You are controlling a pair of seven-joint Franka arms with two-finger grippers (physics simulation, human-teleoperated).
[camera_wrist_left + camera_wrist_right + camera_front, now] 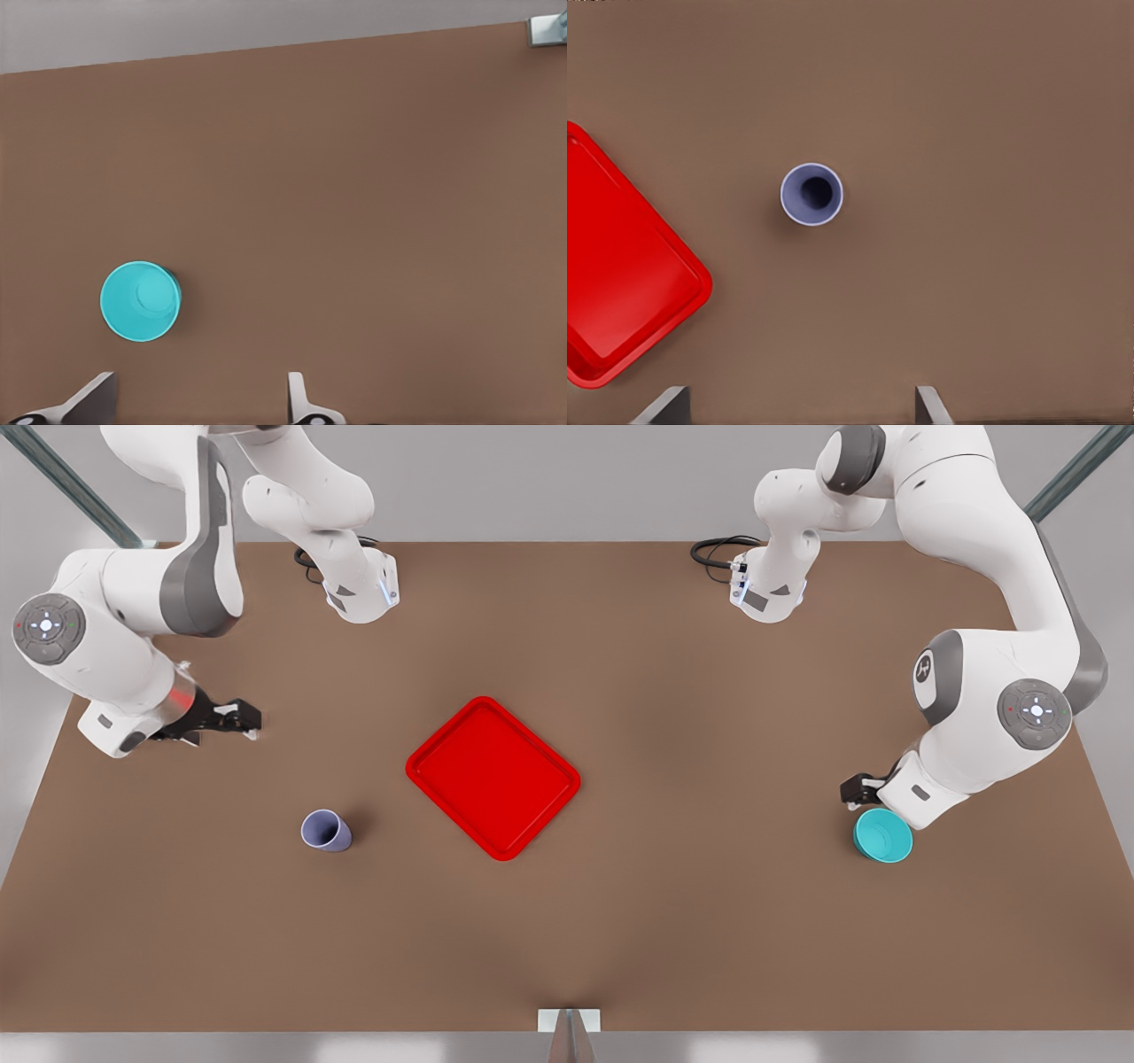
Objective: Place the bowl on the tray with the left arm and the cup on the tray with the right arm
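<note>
The teal bowl (883, 835) (139, 301) stands upright on the brown table at the front view's right. My left gripper (855, 790) (195, 403) hovers just behind it, open, with nothing between its fingers. At the front view's left the lavender cup (326, 831) (811, 194) stands upright, its dark inside showing. My right gripper (248, 722) (799, 407), on the arm with the red wrist band, is open and hangs above the table behind the cup, apart from it. The red tray (493, 777) (620, 283) lies bare in the middle, turned at an angle.
Both arm bases (359, 589) (769, 593) with black cables stand at the table's far edge. A small white bracket (569, 1020) (547, 29) sits at the middle of the near edge. Bare tabletop separates the tray from the cup and from the bowl.
</note>
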